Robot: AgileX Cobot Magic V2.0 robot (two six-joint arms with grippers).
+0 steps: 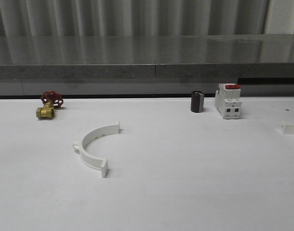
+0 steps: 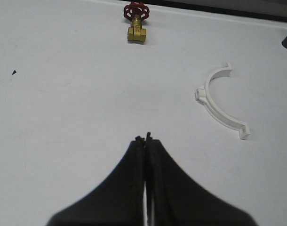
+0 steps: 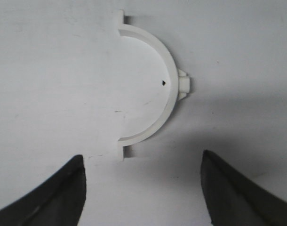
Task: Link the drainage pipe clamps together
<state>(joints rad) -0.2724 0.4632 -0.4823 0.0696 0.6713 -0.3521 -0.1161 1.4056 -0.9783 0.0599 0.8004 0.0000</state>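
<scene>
- Right now my left tool (image 2: 146,141) is clenched, its two dark fingers pressed together with nothing between them, poised above bare white bench (image 2: 63,117).
- From my left wrist view, one clamp half (image 2: 218,102) lies flat on the bench, well apart from that tool and off to one side of it; a small lug sticks out from the outer middle of its arc and a flat tab ends each tip.
- My right tool (image 3: 143,188) is released, its fingers (image 3: 49,193) spread wide, and it looks straight down on the second clamp half (image 3: 155,89).
- That second half lies flat on the bench just beyond my spread fingers, touching neither; its lug points away from the open side of the arc.
- A tiny dark speck (image 3: 164,83) sits on the bench just inside the arc.
- On the front view the first half (image 1: 95,146) rests left of centre on the bench, its open side facing right; a small white piece (image 1: 291,128) at the right edge may be part of the other half, though I cannot tell.
- Along the far side of the bench stand a brass valve with a red handwheel (image 1: 49,104), a dark cylinder (image 1: 197,101) and a white breaker with a red switch (image 1: 228,100).
- No containers sit on the bench.
</scene>
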